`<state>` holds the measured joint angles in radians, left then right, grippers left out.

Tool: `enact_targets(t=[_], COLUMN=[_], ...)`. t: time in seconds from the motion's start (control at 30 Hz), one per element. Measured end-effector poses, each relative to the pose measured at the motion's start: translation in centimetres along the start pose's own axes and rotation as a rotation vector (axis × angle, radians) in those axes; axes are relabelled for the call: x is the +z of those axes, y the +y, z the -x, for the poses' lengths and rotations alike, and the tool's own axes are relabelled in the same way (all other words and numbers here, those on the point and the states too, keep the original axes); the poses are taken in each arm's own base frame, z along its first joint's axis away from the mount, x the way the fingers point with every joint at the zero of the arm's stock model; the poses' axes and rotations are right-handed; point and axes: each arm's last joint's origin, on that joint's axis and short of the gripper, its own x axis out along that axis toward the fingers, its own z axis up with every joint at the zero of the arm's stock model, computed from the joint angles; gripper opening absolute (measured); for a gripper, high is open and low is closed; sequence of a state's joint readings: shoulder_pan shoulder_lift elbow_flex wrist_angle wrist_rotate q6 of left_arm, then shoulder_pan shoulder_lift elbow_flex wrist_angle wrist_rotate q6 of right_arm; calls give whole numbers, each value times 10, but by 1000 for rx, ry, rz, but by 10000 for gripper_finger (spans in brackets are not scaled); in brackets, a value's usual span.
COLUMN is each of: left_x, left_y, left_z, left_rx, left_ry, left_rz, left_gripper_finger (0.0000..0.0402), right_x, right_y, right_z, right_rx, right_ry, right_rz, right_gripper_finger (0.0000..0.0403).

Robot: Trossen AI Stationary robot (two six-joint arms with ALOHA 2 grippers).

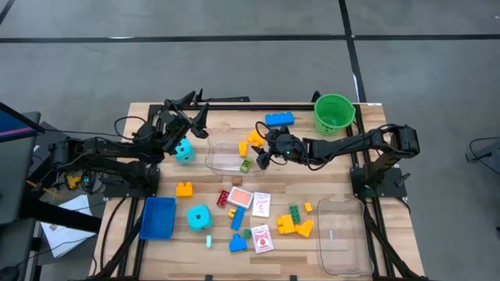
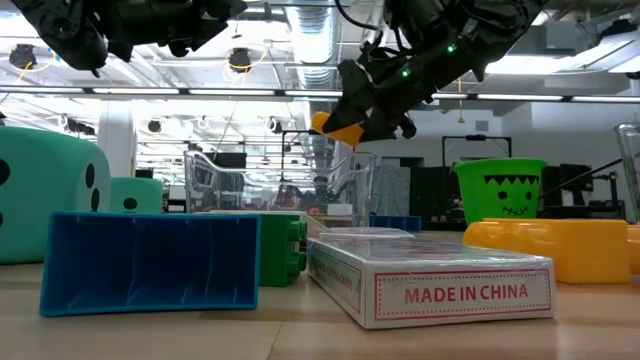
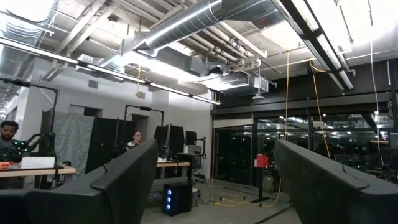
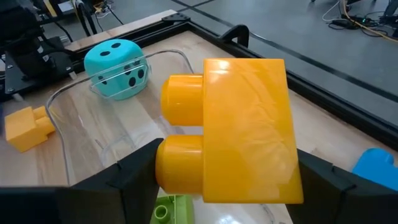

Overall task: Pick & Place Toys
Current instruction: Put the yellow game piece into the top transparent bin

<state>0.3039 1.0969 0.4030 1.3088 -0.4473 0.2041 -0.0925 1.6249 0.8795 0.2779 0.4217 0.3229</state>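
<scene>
My right gripper (image 1: 262, 148) is shut on a yellow-orange brick (image 4: 242, 130) above the clear tub (image 1: 228, 156) at the table's middle. A green brick (image 4: 169, 209) lies in that tub. A teal die (image 1: 184, 151) rests on the table at the tub's left side. My left gripper (image 1: 191, 108) is raised at the far left, open and pointing up into the room with nothing between its fingers (image 3: 118, 180). More toys lie toward the near edge: another teal die (image 1: 199, 218), picture cards (image 1: 260, 204), and several coloured bricks (image 1: 293, 222). My right gripper pinches the brick between its two fingers, one finger (image 4: 134, 171) on the stud side by the lower stud (image 4: 180, 169), the other on the opposite flat face (image 4: 292, 177). It reaches in from the table's right, slanting down. The brick hangs clear over the tub (image 2: 335, 128).
A green bucket (image 1: 334, 113) and a blue brick (image 1: 279, 119) stand at the far edge. A blue tray (image 1: 158, 217) lies near left, a second clear tub (image 1: 344, 234) near right. An orange brick (image 1: 184, 189) lies left of the middle.
</scene>
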Motion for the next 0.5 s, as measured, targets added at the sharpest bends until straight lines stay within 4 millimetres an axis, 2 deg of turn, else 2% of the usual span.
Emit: enact_targets(t=[0.3,0.5], left_x=[0,0], left_y=[0,0], left_z=[0,0], left_rx=[0,0], left_ry=[0,0], left_rz=[0,1], left_gripper_finger=[315,315], right_x=[-1,-3], right_y=[4,10], right_z=[3,6], right_rx=[-64,-60], right_ry=[-27,-29], right_rz=[-17,-9], right_gripper_finger=[272,304])
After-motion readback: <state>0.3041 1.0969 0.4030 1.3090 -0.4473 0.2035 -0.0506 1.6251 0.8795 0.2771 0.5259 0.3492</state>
